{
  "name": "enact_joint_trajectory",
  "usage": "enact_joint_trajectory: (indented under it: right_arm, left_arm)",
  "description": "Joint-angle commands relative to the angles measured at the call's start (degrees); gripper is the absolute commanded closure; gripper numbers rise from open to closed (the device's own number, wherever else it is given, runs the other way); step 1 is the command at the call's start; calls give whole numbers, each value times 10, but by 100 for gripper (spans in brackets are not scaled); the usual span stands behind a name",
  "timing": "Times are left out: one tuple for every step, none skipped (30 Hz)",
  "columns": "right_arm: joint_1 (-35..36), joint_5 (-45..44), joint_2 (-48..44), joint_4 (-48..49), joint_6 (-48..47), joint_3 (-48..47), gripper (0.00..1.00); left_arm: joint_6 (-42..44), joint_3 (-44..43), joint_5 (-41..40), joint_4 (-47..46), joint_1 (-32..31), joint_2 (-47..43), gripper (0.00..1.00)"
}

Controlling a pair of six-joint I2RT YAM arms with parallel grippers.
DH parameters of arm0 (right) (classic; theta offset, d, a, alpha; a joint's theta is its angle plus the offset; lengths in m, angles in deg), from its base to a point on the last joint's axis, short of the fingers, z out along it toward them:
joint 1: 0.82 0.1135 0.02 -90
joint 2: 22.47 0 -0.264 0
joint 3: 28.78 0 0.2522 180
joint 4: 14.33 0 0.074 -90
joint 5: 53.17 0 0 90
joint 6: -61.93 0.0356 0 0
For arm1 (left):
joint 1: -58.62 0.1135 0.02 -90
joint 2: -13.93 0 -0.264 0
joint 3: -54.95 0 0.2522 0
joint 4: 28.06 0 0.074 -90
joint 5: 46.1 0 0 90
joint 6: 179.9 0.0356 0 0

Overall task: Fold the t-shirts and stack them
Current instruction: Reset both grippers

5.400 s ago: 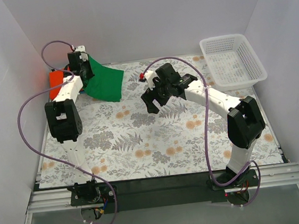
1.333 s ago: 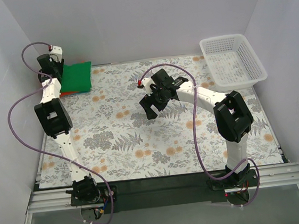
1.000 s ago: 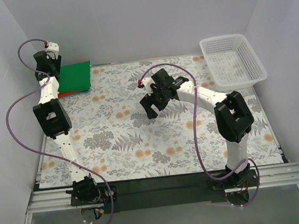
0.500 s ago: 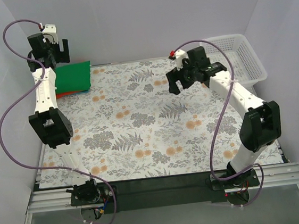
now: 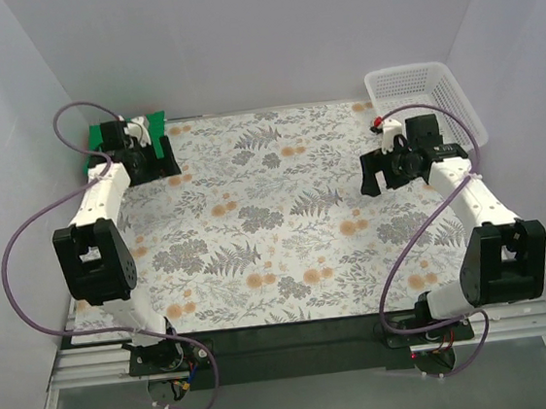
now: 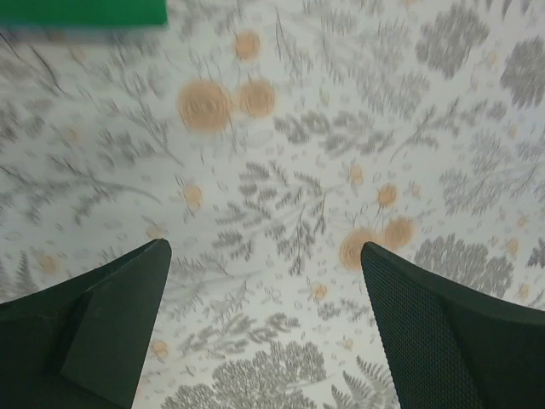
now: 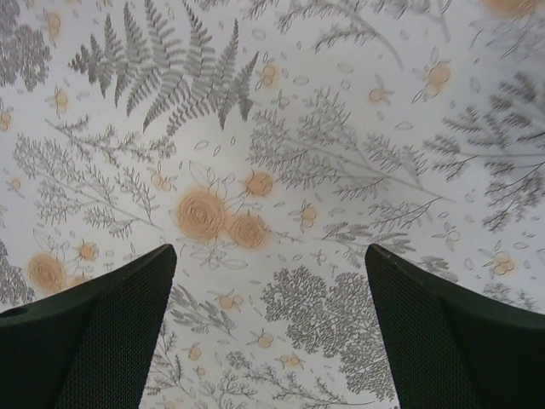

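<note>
Plain pale grey walls (image 5: pixel 255 31) on three sides, fern-and-flower patterned tabletop (image 5: pixel 288 252), metal rail (image 5: pixel 95 365) along near edge

— Can you see the whole green shirt (image 5: pixel 102 137)?
— No. From above, the left gripper (image 5: pixel 146 154) sits over its middle — only bits at the far left corner peek out. In the left wrist view it is a thin strip, cut off by the top edge.
— Are there shirts under it?
— Can't tell. Too covered.
— Is anything fuzzy?
— The flowery cloth (image 6: pixel 85 170) is smeary on that picture's left side.
— And the fingers (image 6: pixel 111 324)?
— Both wrist views cut them off at the bottom edge.
</note>
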Motion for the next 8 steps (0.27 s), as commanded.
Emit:
enact_joint_trajectory:
  right_arm:
    - [4, 20, -37, -6, -24, 50, 2]
    - [3, 24, -45, -6, -25, 61, 2]
    - [4, 28, -49, -6, -25, 69, 2]
    - [3, 29, -52, -6, -25, 86, 2]
    - [3, 30, -56, -6, -25, 91, 2]
    - [3, 34, -59, -5, -25, 96, 2]
    - [4, 34, -59, -6, -24, 98, 2]
    - [3, 35, -61, -6, -23, 96, 2]
  left_arm:
    - [1, 108, 7, -12, -15, -93, 5]
    - [4, 128, 6, -23, -17, -108, 5]
    - [8, 146, 0, -26, -19, -121, 5]
    - [9, 169, -1, -28, -20, -141, 5]
    - [8, 177, -4, -30, -20, -150, 5]
    - [13, 184, -1, -30, -20, -156, 5]
    - [14, 192, 4, -30, -20, -171, 5]
    - [15, 194, 8, -29, -20, -175, 5]
